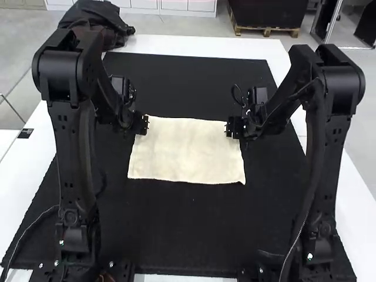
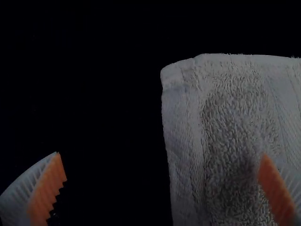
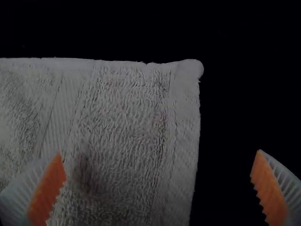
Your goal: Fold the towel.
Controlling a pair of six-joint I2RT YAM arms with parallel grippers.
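Note:
The cream towel (image 1: 185, 151) lies spread flat on the black mat, roughly rectangular. My left gripper (image 1: 143, 124) is at its far left corner, and my right gripper (image 1: 230, 127) is at its far right corner. In the left wrist view, my left gripper (image 2: 162, 188) stands open, one finger over the towel (image 2: 235, 122) and the other over the mat, with the towel's side edge between them. In the right wrist view, my right gripper (image 3: 158, 188) is also open, its fingers on either side of the side edge of the towel (image 3: 127, 117).
The black mat (image 1: 188, 229) extends around the towel on a white table (image 1: 205, 46). A dark bag (image 1: 97, 23) rests at the far left edge of the table. Both arms stand along the mat's sides.

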